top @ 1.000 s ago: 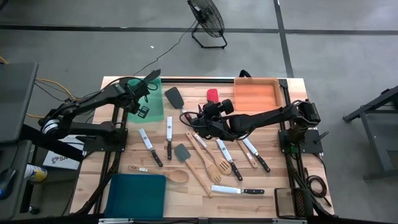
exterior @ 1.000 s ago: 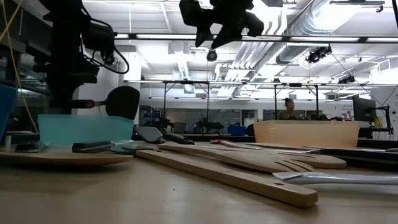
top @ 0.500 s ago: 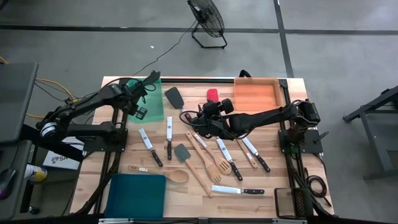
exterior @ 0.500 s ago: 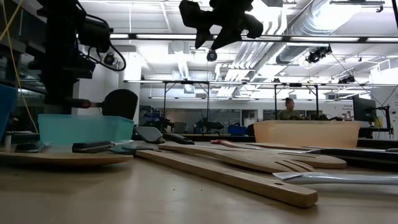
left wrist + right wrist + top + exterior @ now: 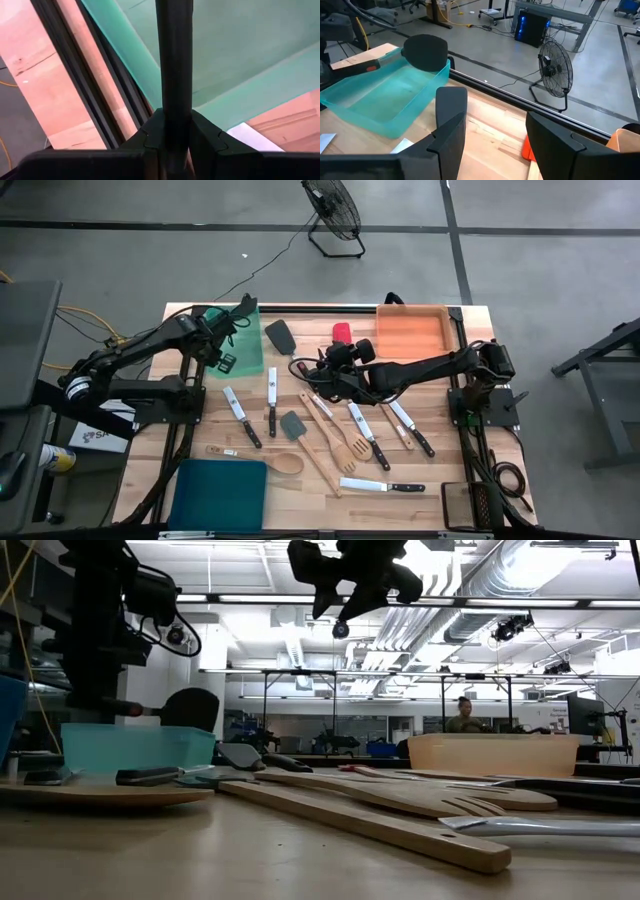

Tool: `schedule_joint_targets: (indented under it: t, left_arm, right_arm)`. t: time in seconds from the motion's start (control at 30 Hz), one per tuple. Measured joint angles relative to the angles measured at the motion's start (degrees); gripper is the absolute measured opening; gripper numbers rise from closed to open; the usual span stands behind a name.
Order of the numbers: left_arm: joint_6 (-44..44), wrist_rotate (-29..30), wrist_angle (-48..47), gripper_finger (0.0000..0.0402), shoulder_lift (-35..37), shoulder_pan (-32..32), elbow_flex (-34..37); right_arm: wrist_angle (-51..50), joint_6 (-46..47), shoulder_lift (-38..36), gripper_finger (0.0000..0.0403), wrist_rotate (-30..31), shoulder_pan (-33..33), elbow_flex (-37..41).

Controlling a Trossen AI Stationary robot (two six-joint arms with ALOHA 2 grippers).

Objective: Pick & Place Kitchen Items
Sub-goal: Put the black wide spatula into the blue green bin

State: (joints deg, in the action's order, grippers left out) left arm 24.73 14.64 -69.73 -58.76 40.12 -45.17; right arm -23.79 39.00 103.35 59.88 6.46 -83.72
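High view: the left claw (image 5: pixel 222 335) is clenched on the handle of a black round-headed spatula (image 5: pixel 243 306), holding it over the shallow green tray (image 5: pixel 240 345) at the counter's (image 5: pixel 420 500) far-left corner. Mid-counter, the right claw (image 5: pixel 322 375) hangs with fingers parted and nothing between them, above knives and wooden spoons.

Left gripper (image 5: pixel 232 326), clamped on the handle of a black spatula (image 5: pixel 190 708), has shifted over the last second. In the low view the spatula head sits lower and further toward the picture's left than before, now just above the rim of the green tray (image 5: pixel 135 748); the arm's wrist block moved the same way. From above, the arm pulled back slightly toward its own side of the table between the first two pictures.
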Motion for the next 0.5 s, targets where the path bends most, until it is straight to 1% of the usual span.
schedule_joint_targets:
  t: [0.17,0.27,0.5]
  left_arm:
    - [-0.2,-0.3,0.1,0.0086,0.0,0.0,0.0]
    - [-0.3,0.9,0.2,0.0089,0.0,0.0,0.0]
    - [-0.5,1.1,0.2,0.0092,0.0,0.0,0.0]
  right_arm:
    - [0.0,0.0,0.0,0.0201,0.0,0.0,0.0]
    - [0.0,0.0,0.0,0.0201,-0.3,0.0,0.0]
    - [0.0,0.0,0.0,0.0201,-0.9,0.0,0.0]
